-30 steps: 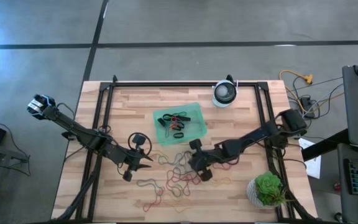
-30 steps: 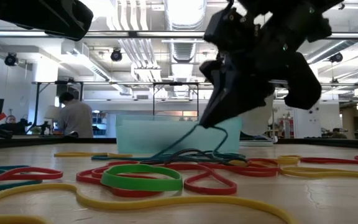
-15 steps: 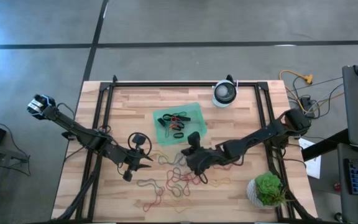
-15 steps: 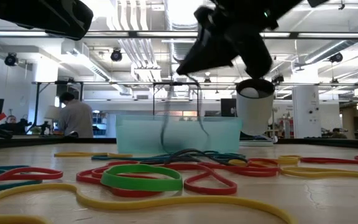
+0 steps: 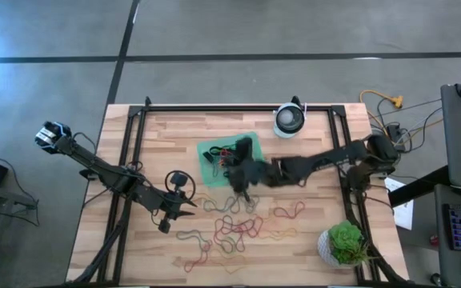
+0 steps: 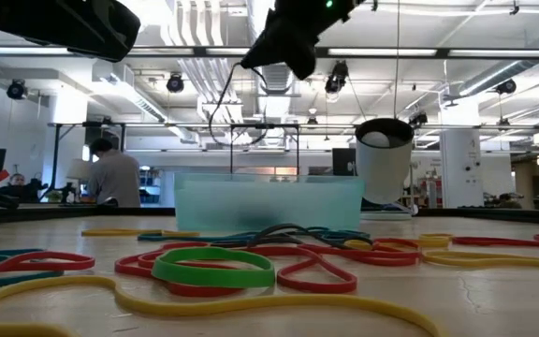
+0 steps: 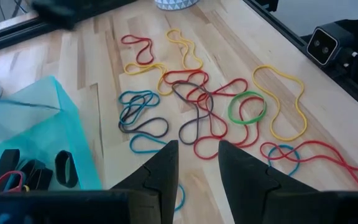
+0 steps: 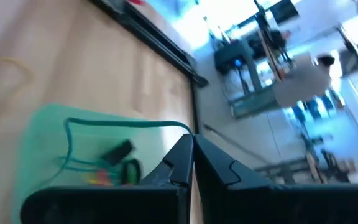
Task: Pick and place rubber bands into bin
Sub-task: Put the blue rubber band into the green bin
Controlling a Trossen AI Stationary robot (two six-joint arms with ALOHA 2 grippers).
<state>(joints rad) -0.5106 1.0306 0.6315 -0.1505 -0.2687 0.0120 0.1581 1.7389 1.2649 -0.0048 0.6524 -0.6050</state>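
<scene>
Rubber bands (image 5: 232, 226) in red, yellow, green and dark colours lie tangled on the wooden table, also in the left wrist view (image 7: 197, 106) and the low view (image 6: 213, 267). The translucent green bin (image 5: 214, 152) sits toward the far side and holds black, red and green bands (image 8: 118, 150). My right gripper (image 5: 238, 168) is shut on a thin teal band, raised at the bin's near right corner. My left gripper (image 5: 189, 206) is open, near the table's left, touching nothing; the pile lies ahead of its fingers (image 7: 197, 155). My right gripper (image 8: 191, 146) pinches one thin teal rubber band between its two shut fingers, at one end of the loop (image 8: 182, 127). The band is lifted clear of the table. It hangs as a slack loop (image 6: 221, 112) below the fingers, above the bin (image 6: 269, 201).
A round white device (image 5: 289, 120) stands beyond the bin at the far edge. A green plant (image 5: 345, 242) sits at the near right corner. A black frame (image 5: 238, 106) runs round the table. Cables lie off the right side. A person stands far off in the room (image 6: 112, 173).
My right gripper has risen from the pile and moved toward the far edge, to the bin, staying shut. The thin band went with it: first stretched up from the pile, now lifted clear and hanging loose. My left arm has kept still.
</scene>
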